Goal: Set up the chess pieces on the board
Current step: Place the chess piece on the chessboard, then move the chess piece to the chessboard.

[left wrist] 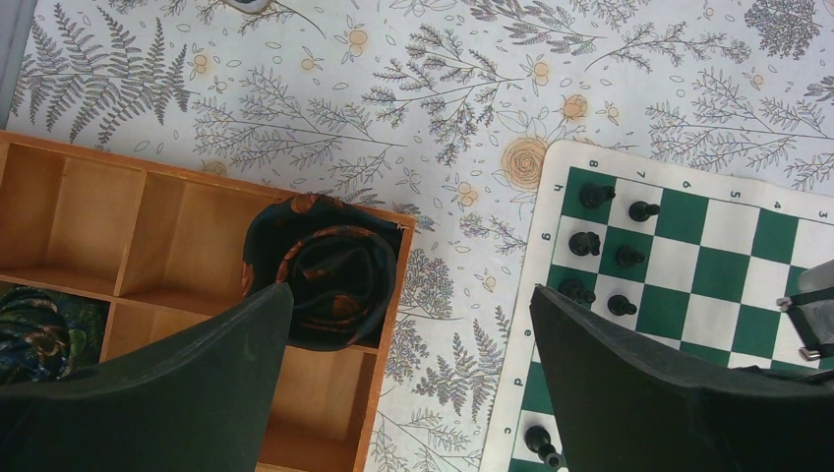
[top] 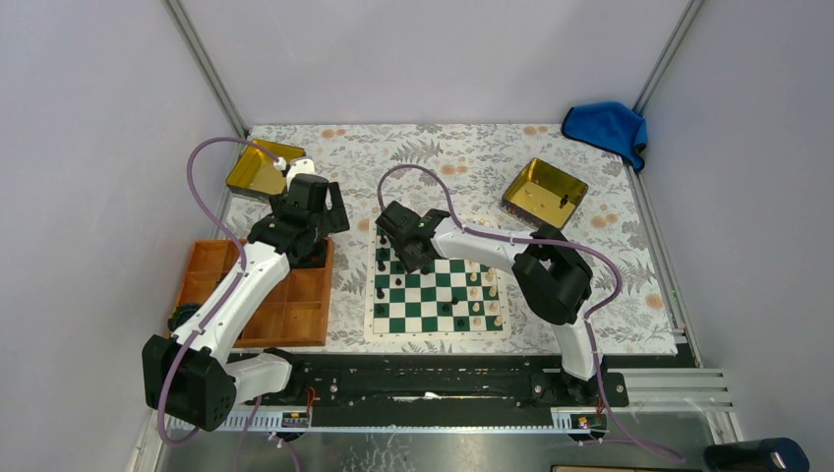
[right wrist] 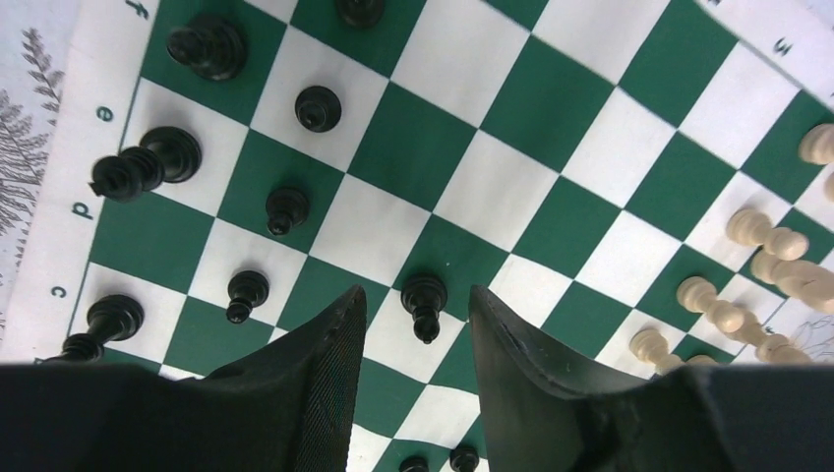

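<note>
The right gripper [right wrist: 415,295] hangs low over the flat green-and-white checked board [right wrist: 590,187]. Its fingers are parted, and a small black pawn [right wrist: 425,303] stands between the tips. We see a sliver of gap on each side, so we judge it released rather than grasping. The left gripper [left wrist: 411,295] is spread wide and empty above the corner of the orange wooden compartment tray [left wrist: 89,211].

The main hazard, as we read it, is crowding. A second black pawn [right wrist: 246,293] stands at nine o'clock of the left finger. Two more dark pieces [right wrist: 457,458] show at six o'clock, low between the fingers. An off-centre closing or descent could push the pawn over instead of pinching it, and a toppled piece might roll into its neighbours. The cream-coloured chess figures [right wrist: 757,246] at three o'clock are well apart and less exposed.

The top view hides that pawn beneath the right wrist. It alone shows the gold rectangular tin [top: 544,190] at one o'clock of the board and a second gold tin [top: 254,172] at eleven. Only the left wrist view plainly shows a dark patterned roll of fabric [left wrist: 329,270] in a tray compartment.
</note>
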### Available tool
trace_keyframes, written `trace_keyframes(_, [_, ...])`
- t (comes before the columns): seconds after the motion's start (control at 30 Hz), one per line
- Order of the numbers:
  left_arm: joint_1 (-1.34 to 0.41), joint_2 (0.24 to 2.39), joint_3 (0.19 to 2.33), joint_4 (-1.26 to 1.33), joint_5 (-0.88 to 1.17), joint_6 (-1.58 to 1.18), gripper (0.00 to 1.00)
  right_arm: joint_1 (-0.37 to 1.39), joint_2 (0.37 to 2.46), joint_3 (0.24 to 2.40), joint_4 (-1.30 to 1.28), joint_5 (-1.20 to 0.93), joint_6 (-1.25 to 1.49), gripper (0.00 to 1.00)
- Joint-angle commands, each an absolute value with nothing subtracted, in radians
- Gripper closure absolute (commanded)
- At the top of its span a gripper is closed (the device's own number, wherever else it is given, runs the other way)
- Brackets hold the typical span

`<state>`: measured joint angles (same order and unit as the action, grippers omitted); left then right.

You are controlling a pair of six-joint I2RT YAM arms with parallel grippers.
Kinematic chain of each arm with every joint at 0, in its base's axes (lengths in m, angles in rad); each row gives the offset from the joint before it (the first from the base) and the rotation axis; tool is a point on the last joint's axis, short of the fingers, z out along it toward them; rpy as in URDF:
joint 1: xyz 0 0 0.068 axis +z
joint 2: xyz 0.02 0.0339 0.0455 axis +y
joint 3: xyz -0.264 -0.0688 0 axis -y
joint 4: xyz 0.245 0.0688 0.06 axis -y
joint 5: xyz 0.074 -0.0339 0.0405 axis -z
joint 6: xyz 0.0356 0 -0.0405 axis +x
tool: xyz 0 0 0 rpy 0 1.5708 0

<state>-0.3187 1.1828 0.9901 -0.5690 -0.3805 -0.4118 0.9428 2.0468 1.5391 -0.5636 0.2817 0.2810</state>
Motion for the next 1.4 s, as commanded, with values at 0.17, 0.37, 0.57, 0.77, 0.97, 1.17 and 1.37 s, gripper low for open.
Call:
trace_keyframes(0.17, [-0.310,1.158,1.033,-0.521,-0.412,-0.384,0.01,0.986,1.974,1.652,-0.608,0.327,0.202,0.49])
trace_keyframes(0.37, [-0.307,1.125,1.058,-0.543,-0.443,-0.393,0.01,1.049,1.957,1.669,-0.602,0.251,0.151,0.49])
trace_keyframes(0.57, [-0.304,1.082,1.080,-0.550,-0.475,-0.406,0.01,1.096,1.984,1.701,-0.631,0.177,0.114,0.48])
trace_keyframes(0.77, [-0.304,1.048,1.085,-0.554,-0.478,-0.408,0.01,1.127,2.032,1.729,-0.655,0.124,0.097,0.47])
trace_keyframes(0.97, [-0.305,1.021,1.086,-0.556,-0.491,-0.404,0.01,1.138,2.074,1.757,-0.660,0.096,0.106,0.47])
trace_keyframes(1.17, [-0.307,0.999,1.083,-0.555,-0.523,-0.399,0.01,1.138,2.103,1.773,-0.655,0.069,0.118,0.47])
trace_keyframes(1.37, [-0.308,0.987,1.078,-0.555,-0.551,-0.389,0.01,1.138,2.121,1.781,-0.642,0.063,0.117,0.47])
